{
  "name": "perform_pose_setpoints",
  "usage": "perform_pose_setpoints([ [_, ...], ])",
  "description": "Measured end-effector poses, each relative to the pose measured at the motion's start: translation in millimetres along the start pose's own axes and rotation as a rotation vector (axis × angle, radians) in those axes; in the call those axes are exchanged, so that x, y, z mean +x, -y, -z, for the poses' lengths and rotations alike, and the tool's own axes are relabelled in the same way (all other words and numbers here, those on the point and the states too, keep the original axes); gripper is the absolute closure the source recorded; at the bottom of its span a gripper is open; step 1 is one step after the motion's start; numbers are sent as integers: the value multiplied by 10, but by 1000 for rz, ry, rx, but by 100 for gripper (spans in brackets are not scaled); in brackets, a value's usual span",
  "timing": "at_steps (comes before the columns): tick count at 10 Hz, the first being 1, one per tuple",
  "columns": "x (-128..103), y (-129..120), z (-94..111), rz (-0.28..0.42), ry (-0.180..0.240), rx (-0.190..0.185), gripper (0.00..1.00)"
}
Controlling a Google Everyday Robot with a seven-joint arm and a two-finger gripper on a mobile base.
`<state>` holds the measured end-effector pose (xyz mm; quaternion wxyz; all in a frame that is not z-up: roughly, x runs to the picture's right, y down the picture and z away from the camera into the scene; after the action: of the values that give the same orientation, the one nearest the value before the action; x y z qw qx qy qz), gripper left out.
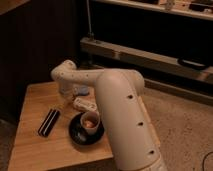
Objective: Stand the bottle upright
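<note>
The bottle (85, 105) is small, slim and pale with a whitish label. It lies on its side on the wooden table (35, 150), just behind the cup. My gripper (66, 95) hangs down from the white wrist at the table's back middle. It is just left of the bottle and close above the table. The big white arm (125, 115) hides the table's right part.
A blue-grey rounded lump (81, 90) sits right behind the bottle. A black flat case (48, 122) lies to the left. A tan cup (90, 121) stands on a black saucer (75, 134) in front of the bottle. Dark shelving stands behind the table.
</note>
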<state>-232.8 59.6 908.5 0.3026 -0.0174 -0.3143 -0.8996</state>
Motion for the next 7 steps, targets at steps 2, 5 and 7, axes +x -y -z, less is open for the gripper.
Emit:
perform_pose_setpoints([
  [2, -3, -38, -37, -11, -10, 10, 20],
  [5, 29, -35, -89, -12, -15, 17, 20],
  [7, 44, -4, -141, -2, -8, 20, 22],
])
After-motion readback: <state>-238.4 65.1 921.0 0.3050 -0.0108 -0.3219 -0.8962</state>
